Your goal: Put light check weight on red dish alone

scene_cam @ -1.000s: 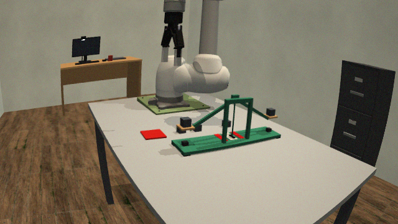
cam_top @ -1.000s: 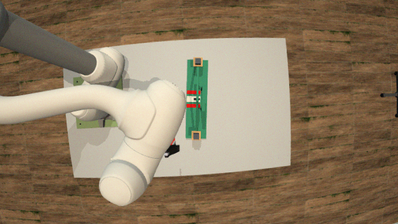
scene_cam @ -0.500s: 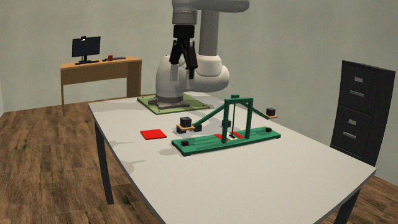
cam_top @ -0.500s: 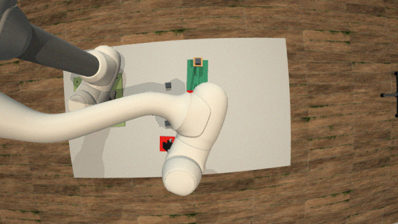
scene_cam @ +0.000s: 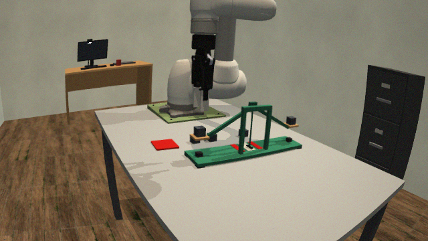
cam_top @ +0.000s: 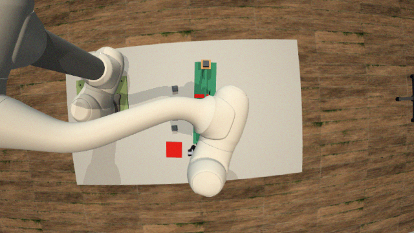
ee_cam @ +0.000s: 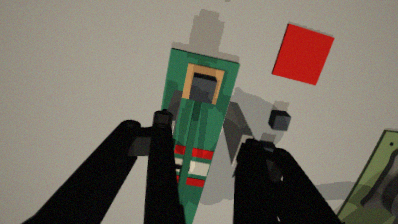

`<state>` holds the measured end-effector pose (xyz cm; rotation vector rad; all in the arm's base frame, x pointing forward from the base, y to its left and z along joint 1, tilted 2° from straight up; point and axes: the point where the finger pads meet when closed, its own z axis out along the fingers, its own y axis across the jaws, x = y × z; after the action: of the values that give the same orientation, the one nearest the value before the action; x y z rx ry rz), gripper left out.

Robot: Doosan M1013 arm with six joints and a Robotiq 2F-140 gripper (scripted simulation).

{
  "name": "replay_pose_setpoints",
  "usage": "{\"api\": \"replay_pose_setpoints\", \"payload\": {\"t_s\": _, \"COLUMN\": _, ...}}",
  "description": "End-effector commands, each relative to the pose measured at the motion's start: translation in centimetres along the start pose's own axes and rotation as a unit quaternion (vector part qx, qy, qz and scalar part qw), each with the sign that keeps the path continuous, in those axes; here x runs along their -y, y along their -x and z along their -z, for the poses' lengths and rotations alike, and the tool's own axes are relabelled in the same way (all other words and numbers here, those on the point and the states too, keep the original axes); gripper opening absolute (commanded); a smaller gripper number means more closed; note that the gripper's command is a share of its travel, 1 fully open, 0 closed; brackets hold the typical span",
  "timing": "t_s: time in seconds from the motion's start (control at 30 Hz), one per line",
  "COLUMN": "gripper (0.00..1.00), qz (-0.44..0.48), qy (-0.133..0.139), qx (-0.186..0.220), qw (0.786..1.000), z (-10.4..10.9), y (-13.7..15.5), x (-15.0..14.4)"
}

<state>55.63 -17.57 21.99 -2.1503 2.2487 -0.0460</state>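
open air above the red dish (cam_top: 174, 149) (scene_cam: 164, 144) (ee_cam: 303, 54), a gap between it and the green balance base (cam_top: 198, 81) (scene_cam: 214, 159) (ee_cam: 177, 62), loose weights (cam_top: 174, 128) (scene_cam: 212, 137) (ee_cam: 280, 120) beyond the left pan (scene_cam: 194, 136) (ee_cam: 186, 87), upright posts (scene_cam: 243, 130) and crossbar (scene_cam: 257, 108) obstructing the middle

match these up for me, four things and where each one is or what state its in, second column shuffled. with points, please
1. flat red square dish (cam_top: 174, 149) (scene_cam: 164, 144) (ee_cam: 303, 54)
2. thin dark balance pointer (scene_cam: 251, 128)
3. black two-finger end effector (cam_top: 191, 151) (scene_cam: 203, 84) (ee_cam: 203, 109)
4. green rectangular balance base (cam_top: 199, 77) (scene_cam: 217, 155) (ee_cam: 177, 65)

A. raised above the table
B. under both pans
C. bearing no weight
D. over the white field

1-C, 2-D, 3-A, 4-B
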Motion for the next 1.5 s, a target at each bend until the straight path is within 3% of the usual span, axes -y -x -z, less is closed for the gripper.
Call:
{"api": "replay_pose_setpoints", "payload": {"t_s": 0.0, "gripper": 0.35, "qz": 0.0, "qy": 0.0, "qx": 0.0, "qw": 1.0, "z": 0.0, "y": 0.0, "x": 0.0}}
{"api": "replay_pose_setpoints", "payload": {"t_s": 1.1, "gripper": 0.35, "qz": 0.0, "qy": 0.0, "qx": 0.0, "qw": 1.0, "z": -0.2, "y": 0.0, "x": 0.0}}
{"api": "replay_pose_setpoints", "payload": {"t_s": 1.47, "gripper": 0.35, "qz": 0.0, "qy": 0.0, "qx": 0.0, "qw": 1.0, "z": -1.2, "y": 0.0, "x": 0.0}}
